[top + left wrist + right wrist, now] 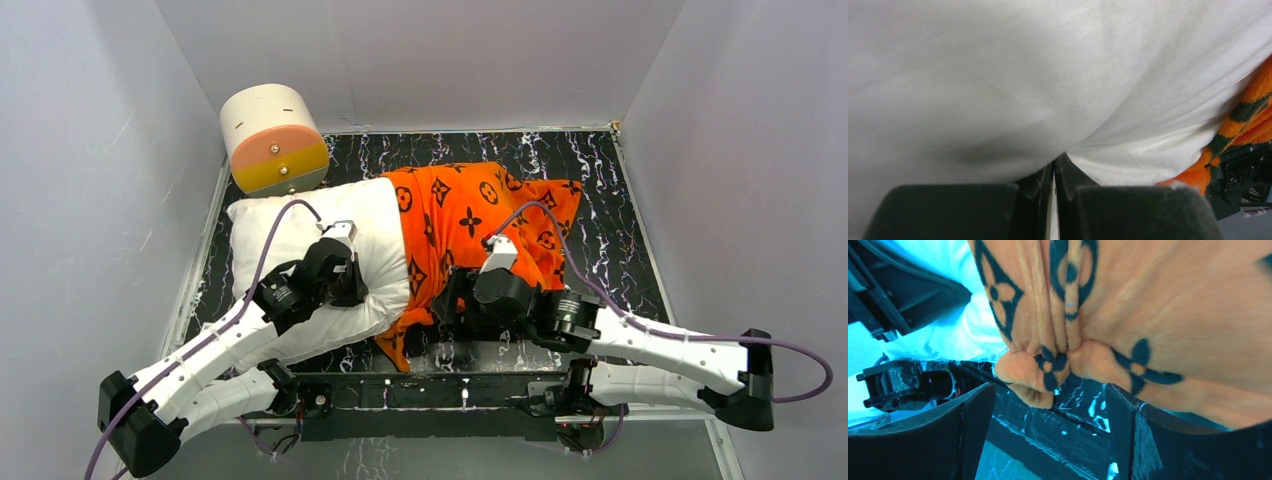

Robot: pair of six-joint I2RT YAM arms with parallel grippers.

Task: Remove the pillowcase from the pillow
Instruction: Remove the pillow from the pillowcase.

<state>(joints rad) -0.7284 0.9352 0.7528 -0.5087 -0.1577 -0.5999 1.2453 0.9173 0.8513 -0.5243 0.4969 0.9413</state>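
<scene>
The white pillow (290, 225) lies across the left and middle of the black marbled floor. The orange pillowcase (470, 215) with black motifs still covers its right part. My left gripper (352, 285) rests on the bare pillow just left of the pillowcase's edge. Its jaws (1054, 165) are shut, with the white pillow (1023, 75) fabric drawn in creases to their tips and the pillowcase (1253, 100) at the right. My right gripper (452, 300) is at the pillowcase's near edge. It stands open (1048, 390), and a bunched fold of the pillowcase (1173, 305) hangs just beyond the fingertips, not gripped.
A cream-and-orange cylinder (272, 138) stands at the back left, touching the pillow's far corner. White walls close in the floor (600, 170) on three sides. A black rail (450, 385) runs along the near edge between the arm bases.
</scene>
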